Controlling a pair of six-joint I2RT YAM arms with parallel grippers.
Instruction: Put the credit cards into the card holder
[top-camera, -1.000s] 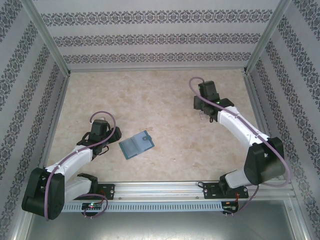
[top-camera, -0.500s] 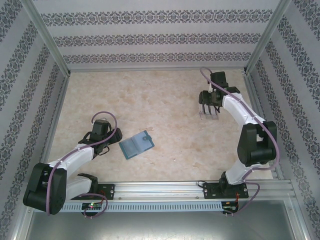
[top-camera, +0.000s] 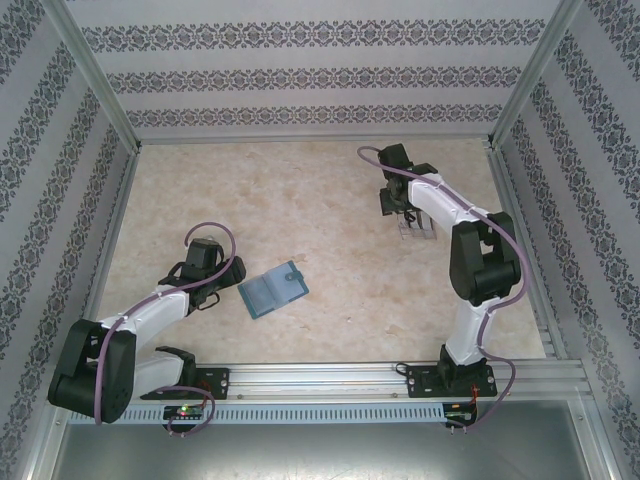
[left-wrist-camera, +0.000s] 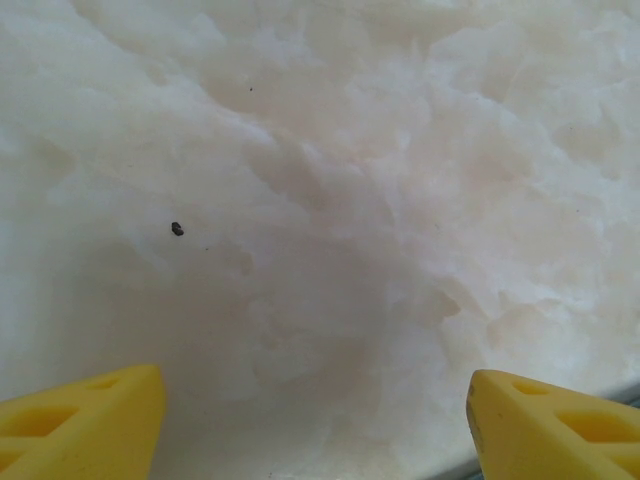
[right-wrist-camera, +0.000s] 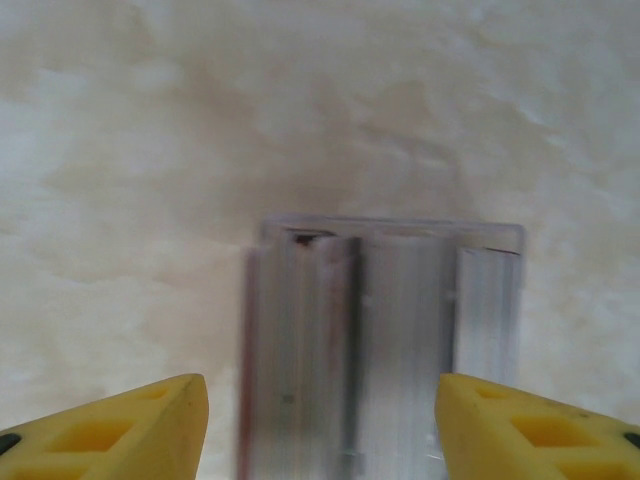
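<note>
Swinging leftward across the far end since a second ago, the right arm now holds its tool (right-wrist-camera: 318, 400) over the clear plastic three-slot stand (right-wrist-camera: 380, 320). The left arm has hardly shifted. Both yellow-fingered tools are spread open and grip nothing. The right one straddles the stand, and the left tool (left-wrist-camera: 315, 400) hangs over the bare, pale marbled tabletop (left-wrist-camera: 330, 150). The small teal-blue folding wallet (top-camera: 273, 288) lies spread open just beside the left arm, well apart from the stand. The credit cards are hard to make out (a thin dark-red edge (right-wrist-camera: 300, 240) in the stand's left slot may be one, but the wrist view is blurred). The stand looks light, so a finger catching its wall would likely tip or drag it. Closing on a wall instead of a card would probably lift the whole stand. A thin card pinched off-centre could twist free on the way over. With nothing pinning it, the wallet may slide when a card is pushed in.
</note>
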